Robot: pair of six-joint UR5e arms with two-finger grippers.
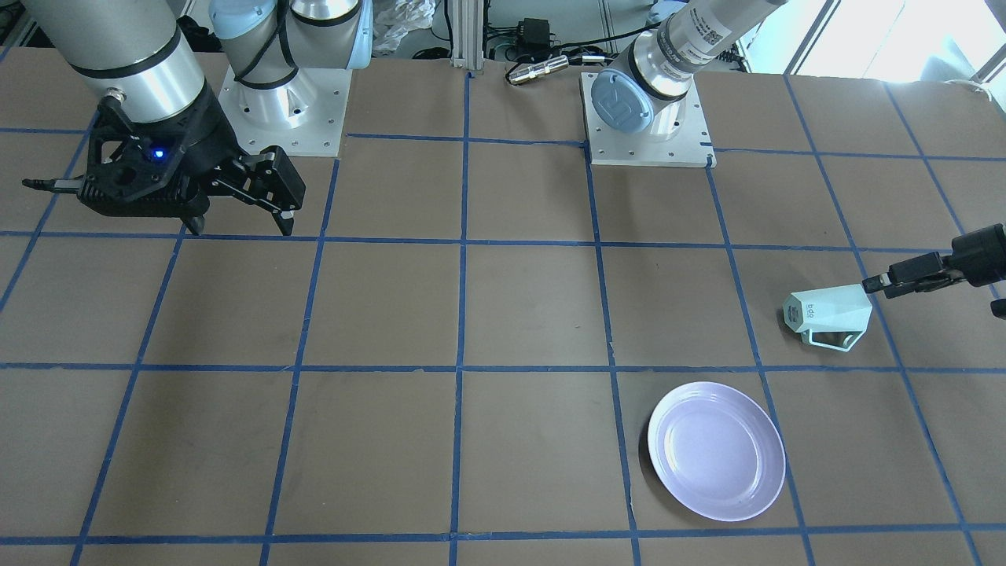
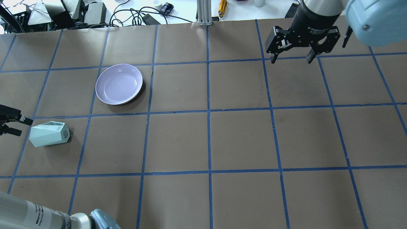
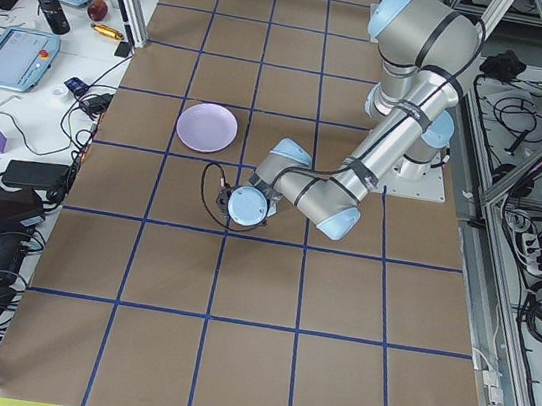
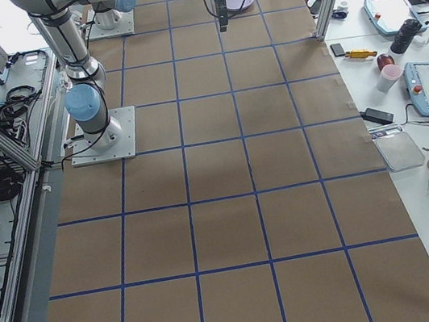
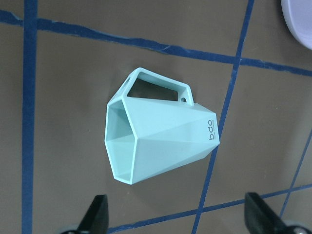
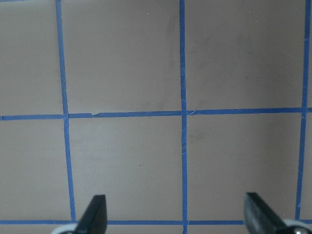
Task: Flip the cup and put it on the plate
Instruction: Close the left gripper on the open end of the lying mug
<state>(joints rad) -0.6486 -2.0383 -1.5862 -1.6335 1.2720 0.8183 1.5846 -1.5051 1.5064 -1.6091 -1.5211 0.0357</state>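
Note:
The mint-green cup point(image 1: 829, 314) lies on its side on the table. Its printed base points toward the table's middle, and its open mouth points toward my left gripper point(image 2: 23, 127). It also shows in the overhead view point(image 2: 49, 134) and fills the left wrist view point(image 5: 161, 141), handle at the top. The left gripper point(image 5: 178, 217) is open, close beside the cup's mouth and apart from it. The lavender plate point(image 1: 717, 450) sits empty one grid square away point(image 2: 119, 83). My right gripper point(image 2: 291, 60) is open and empty, hanging far across the table point(image 1: 241, 228).
The brown table is marked with a blue tape grid. The two arm bases point(image 1: 283, 102) point(image 1: 648, 118) stand at the robot's side. A metal cylinder point(image 1: 538, 71) and cables lie near them. The right wrist view shows only bare table point(image 6: 180, 112).

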